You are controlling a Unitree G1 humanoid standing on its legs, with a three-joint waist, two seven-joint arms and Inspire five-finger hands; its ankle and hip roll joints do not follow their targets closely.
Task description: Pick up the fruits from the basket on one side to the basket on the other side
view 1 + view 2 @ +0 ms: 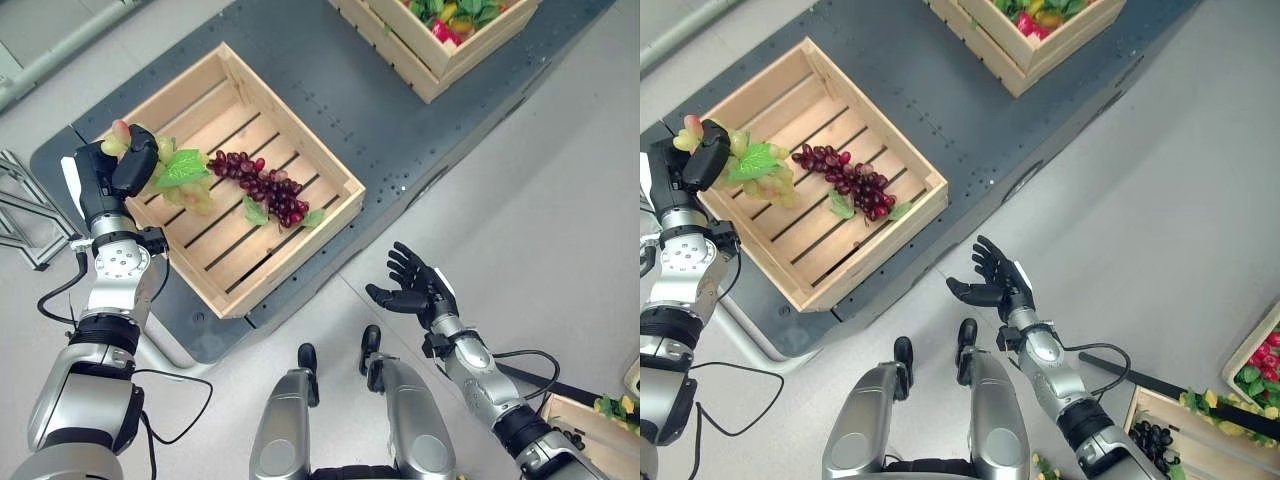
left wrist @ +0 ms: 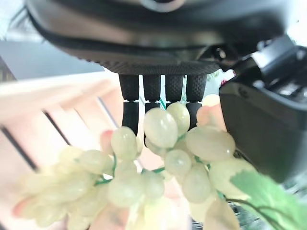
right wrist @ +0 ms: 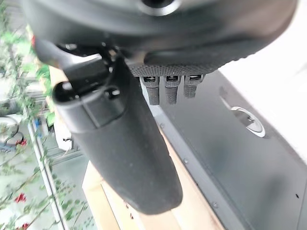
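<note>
- One bunch of green grapes (image 1: 185, 178) is pinched in my left hand (image 1: 125, 165), hanging over the near crate's (image 1: 330, 165) left edge.
- Purple grapes (image 1: 262, 185) already lie inside; I'd lift the green bunch, pass it to my right hand.
- Right hand (image 1: 415, 290) waits, fingers spread, empty, off the bench (image 1: 400, 130).

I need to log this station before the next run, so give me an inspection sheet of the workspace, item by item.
Surface: dark grey platform on pale floor.
Job's things: pale green grape bunch with a leaf held over the slatted wooden crate; dark red grape bunch lying inside that crate.
Clutter: second wooden crate of mixed fruit at the far end; more fruit crates on the floor at the robot's right.
Hands: left hand closed on the green bunch; right hand open, palm up, holding nothing.
Cables: black ones looping along both arms.
Surroundings: metal frame at the left.
</note>
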